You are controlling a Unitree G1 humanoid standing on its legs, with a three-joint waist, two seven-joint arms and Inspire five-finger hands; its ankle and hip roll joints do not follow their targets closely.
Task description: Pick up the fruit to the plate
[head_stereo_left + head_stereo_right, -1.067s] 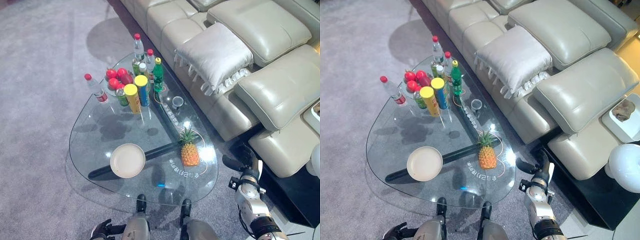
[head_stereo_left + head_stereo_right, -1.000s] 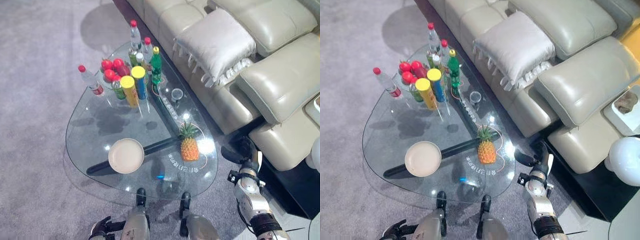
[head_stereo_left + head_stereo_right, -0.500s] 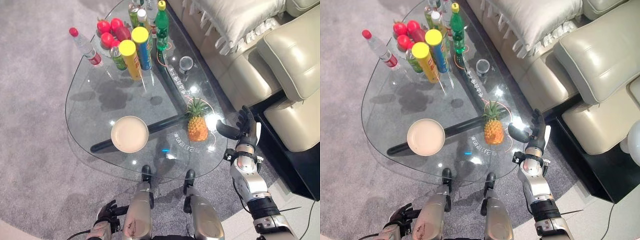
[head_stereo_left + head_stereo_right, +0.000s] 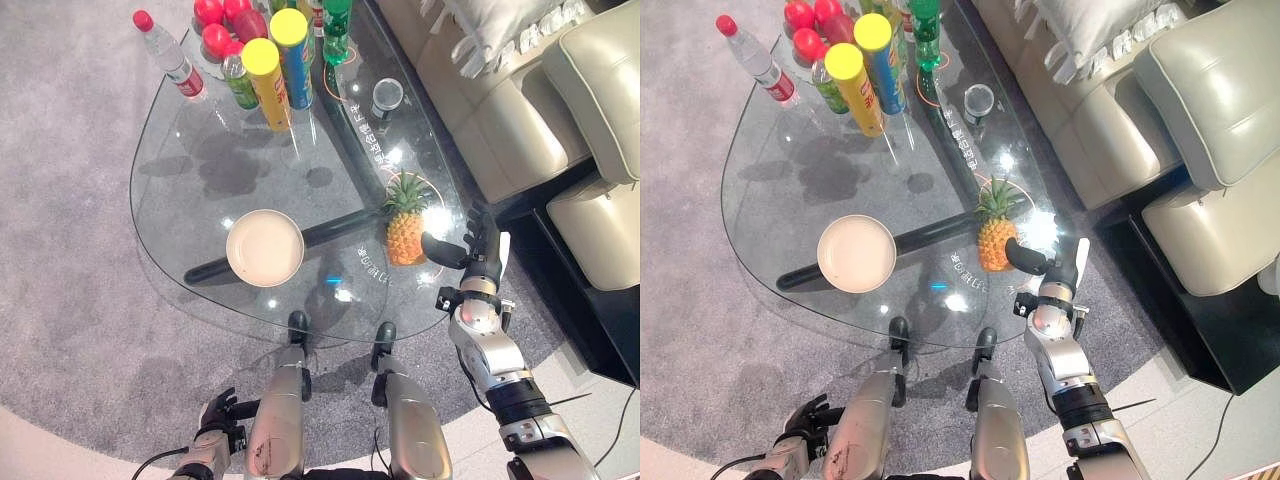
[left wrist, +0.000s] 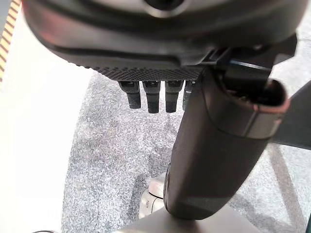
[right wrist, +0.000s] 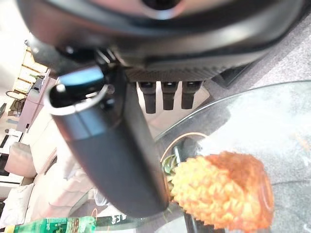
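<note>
Grey carpet (image 4: 70,300) spreads under everything, and the pale sofa (image 4: 560,90) runs along the right edge of the glass table (image 4: 190,200). The round cream plate (image 4: 264,248) lies near the table's near edge. The pineapple (image 4: 406,228) lies on its side by the right edge, well apart from the plate. My right hand (image 4: 482,262) is raised just past that edge, fingers straight and thumb spread toward the pineapple. The thumb tip is just beside the fruit; I cannot tell whether it touches. My left hand (image 4: 220,412) hangs low over the carpet, fingers relaxed and apart. Yellow-lidded tubes (image 4: 265,70) and red fruit (image 4: 215,20) crowd the far corner.
</note>
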